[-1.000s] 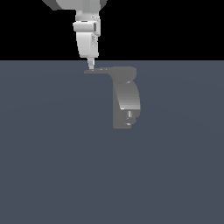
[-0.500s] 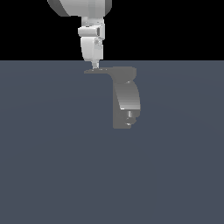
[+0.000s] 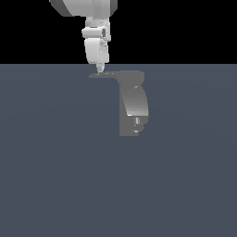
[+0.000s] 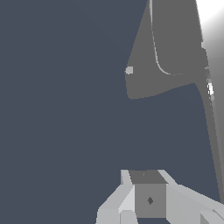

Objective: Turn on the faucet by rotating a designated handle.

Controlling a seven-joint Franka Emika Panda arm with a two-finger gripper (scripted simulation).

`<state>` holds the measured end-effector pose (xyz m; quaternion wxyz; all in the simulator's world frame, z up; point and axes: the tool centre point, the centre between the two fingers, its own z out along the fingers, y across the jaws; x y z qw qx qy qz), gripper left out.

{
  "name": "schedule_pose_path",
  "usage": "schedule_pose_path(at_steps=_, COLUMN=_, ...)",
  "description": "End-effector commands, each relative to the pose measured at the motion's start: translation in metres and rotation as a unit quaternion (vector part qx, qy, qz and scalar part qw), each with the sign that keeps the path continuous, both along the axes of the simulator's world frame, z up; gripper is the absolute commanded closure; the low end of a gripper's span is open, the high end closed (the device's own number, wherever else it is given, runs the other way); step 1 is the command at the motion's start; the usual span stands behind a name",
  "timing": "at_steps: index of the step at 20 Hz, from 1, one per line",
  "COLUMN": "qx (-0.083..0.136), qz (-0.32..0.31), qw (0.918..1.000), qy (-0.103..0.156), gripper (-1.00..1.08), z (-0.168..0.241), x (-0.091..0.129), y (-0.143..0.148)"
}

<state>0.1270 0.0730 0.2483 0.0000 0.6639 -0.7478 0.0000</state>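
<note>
Hanging straight down from the white arm, the pincer (image 3: 99,70) tapers to a single narrow point in the exterior view, its tips drawn together with no gap visible between them. That point meets the upper face of the handle (image 3: 105,74), near the thin outer end, on the exterior view's left. Whether anything is clamped between the tips I cannot tell; they seem only to press on the blade. The handle runs flat towards the exterior view's right into the top cap of the faucet (image 3: 134,105), whose thick curved grey body drops below it to a notched lower end, against the dark blue-grey bench (image 3: 55,176). The wrist view shows the faucet (image 4: 175,48) close ahead
</note>
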Motion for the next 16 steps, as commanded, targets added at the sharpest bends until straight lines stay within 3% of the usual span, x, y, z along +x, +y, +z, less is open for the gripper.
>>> schedule_pose_path(at_steps=1, qx=0.0, qz=0.0, qw=1.0, qy=0.0, gripper=1.08, z=0.0, x=-0.004, y=0.001)
schedule_pose_path(at_steps=16, qx=0.0, qz=0.0, qw=1.0, qy=0.0, gripper=1.08, z=0.0, x=-0.041, y=0.007)
